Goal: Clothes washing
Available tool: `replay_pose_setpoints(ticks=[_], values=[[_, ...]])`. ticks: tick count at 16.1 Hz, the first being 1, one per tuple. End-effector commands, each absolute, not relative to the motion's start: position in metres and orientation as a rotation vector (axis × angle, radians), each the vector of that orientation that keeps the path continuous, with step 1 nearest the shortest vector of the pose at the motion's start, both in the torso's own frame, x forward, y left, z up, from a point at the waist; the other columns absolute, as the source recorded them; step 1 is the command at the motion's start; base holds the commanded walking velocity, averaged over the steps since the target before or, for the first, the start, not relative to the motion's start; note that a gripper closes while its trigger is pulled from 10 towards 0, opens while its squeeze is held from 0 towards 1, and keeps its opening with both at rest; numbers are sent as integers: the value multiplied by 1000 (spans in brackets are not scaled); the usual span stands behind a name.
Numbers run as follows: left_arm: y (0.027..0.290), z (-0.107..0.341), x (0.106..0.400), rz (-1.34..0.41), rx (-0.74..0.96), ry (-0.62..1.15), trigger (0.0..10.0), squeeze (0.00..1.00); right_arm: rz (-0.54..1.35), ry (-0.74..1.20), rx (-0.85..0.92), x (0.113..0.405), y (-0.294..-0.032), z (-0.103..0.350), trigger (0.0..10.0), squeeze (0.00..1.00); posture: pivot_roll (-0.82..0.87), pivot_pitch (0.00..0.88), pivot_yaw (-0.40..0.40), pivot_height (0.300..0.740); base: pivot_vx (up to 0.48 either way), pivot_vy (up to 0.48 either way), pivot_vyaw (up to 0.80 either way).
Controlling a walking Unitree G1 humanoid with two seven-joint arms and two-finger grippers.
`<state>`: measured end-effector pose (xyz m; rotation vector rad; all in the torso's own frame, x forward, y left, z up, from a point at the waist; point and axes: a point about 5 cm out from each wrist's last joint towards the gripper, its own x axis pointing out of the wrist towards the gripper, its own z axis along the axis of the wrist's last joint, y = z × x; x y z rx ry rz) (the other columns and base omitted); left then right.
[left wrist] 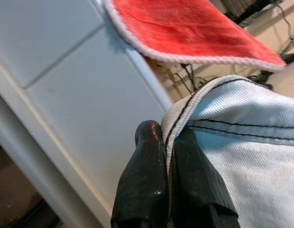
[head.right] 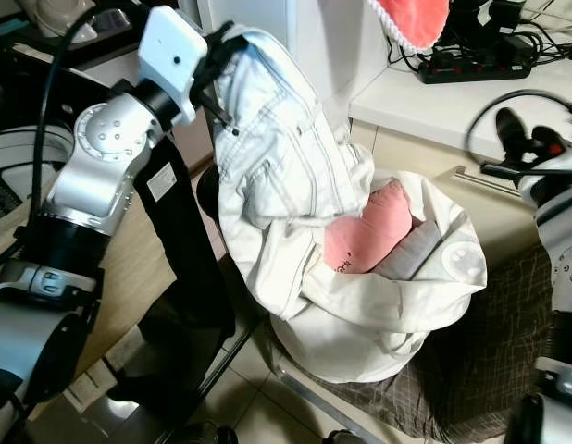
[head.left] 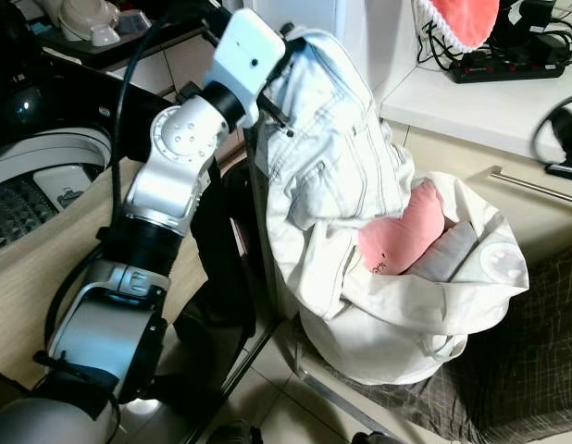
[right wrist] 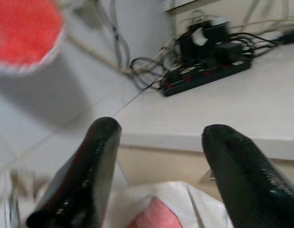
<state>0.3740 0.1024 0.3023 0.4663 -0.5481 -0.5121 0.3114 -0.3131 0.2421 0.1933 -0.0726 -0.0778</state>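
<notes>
My left gripper (left wrist: pixel 167 142) is raised above the laundry bag (head.left: pixel 471 314), its two black fingers (left wrist: pixel 142 180) pressed together on the seamed hem of one pair of pale blue jeans (head.left: pixel 328 157); the fabric edge runs up between the fingers, with no gap on either side. The jeans hang from that pinch, their lower part draped down into the mouth of the one white laundry bag standing on the brown cloth-covered surface. Inside the bag lie one pink garment (head.left: pixel 402 236) and one pale grey garment (head.left: pixel 448 254), touching each other. My right gripper (right wrist: pixel 159 137) is held over the bag with its two fingers spread wide apart, holding nothing. One red cloth with white trim (head.left: pixel 462 20) hangs above the white counter (head.left: pixel 480 106), on which one black power strip (head.left: pixel 513 67) lies. To my left, the open drum of one washing machine (head.left: pixel 31 190) is visible.
</notes>
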Motion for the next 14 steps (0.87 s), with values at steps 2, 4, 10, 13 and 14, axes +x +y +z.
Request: replay_pose_setpoints(ticks=[2, 4, 10, 13, 14], values=[[119, 331, 372, -420, 485, -640, 0, 0, 15, 16, 105, 311, -295, 230, 10000, 0, -79, 0, 86, 740, 0, 0, 0], [167, 363, 375, -100, 515, -679, 0, 0, 150, 44, 100, 307, -269, 225, 10000, 0, -68, 0, 74, 740, 0, 0, 0], [247, 489, 331, 738, 910, -1052, 0, 0, 360, -58, 100, 309, -229, 253, 10000, 0, -60, 0, 64, 740, 0, 0, 0], [257, 470, 351, 704, 986, -870, 0, 0, 399, -22, 72, 301, -221, 244, 10000, 0, -66, 0, 70, 740, 0, 0, 0], [265, 443, 371, 609, 979, -650, 0, 0, 456, 3, 55, 295, -212, 239, 10000, 0, -64, 0, 67, 740, 0, 0, 0]])
